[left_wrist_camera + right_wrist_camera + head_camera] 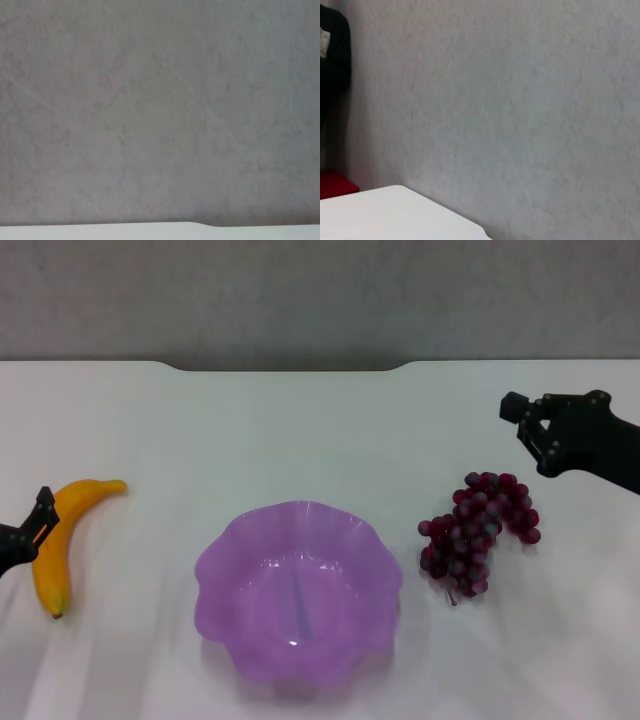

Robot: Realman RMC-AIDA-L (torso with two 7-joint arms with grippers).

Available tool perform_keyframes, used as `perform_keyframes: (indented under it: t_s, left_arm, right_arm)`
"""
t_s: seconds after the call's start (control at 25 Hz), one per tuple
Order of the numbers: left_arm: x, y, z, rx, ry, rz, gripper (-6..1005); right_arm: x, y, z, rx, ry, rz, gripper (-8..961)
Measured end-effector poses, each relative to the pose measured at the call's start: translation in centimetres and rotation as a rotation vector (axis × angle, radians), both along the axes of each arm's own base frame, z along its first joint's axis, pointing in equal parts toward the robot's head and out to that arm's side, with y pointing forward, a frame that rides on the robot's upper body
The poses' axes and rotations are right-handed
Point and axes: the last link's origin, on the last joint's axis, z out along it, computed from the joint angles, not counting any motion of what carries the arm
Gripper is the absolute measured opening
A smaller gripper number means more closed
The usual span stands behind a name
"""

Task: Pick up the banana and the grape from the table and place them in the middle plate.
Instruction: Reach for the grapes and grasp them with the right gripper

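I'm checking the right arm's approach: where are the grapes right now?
In the head view, the grape bunch lies on the table on the robot's right, just right of the middle plate, nearer than the right gripper.

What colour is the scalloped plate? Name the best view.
The middle plate is translucent purple; the head view shows it best.

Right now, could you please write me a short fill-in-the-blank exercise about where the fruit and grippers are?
1. The middle plate is ____ in colour.
2. The banana lies on the table on the robot's ____ side.
3. The grape lies nearest the ____ gripper.
4. The left gripper is beside the ____.

Missing words: purple; left; right; banana
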Motion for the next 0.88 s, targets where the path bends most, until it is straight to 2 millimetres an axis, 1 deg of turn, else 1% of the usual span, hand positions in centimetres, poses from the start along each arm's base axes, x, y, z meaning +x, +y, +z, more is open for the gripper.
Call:
perform_keyframes:
  t_s: [0.28,0.52,0.64,0.72,0.84,0.88]
  left_arm:
    - [0.2,0.1,-0.1,-0.002,0.0,-0.006,890]
    - [0.2,0.1,-0.1,-0.002,0.0,-0.007,890]
    - [0.2,0.1,-0.1,-0.003,0.0,-0.007,890]
    - [0.2,0.1,-0.1,-0.003,0.0,-0.008,890]
    - [0.2,0.2,-0.1,-0.003,0.0,-0.009,891]
    - [0.2,0.2,-0.1,-0.003,0.0,-0.01,891]
  right_arm:
    - [1.0,0.0,-0.1,0.004,-0.014,-0.054,24]
    - [1.9,0.1,-0.5,0.008,-0.032,-0.116,180]
    - [2.3,0.4,-0.6,0.006,-0.037,-0.148,323]
    - [2.4,0.5,-1.1,-0.035,-0.048,-0.189,419]
    - [2.5,0.7,-1.4,-0.077,-0.066,-0.219,658]
    - [2.6,0.8,-1.7,-0.1,-0.081,-0.235,681]
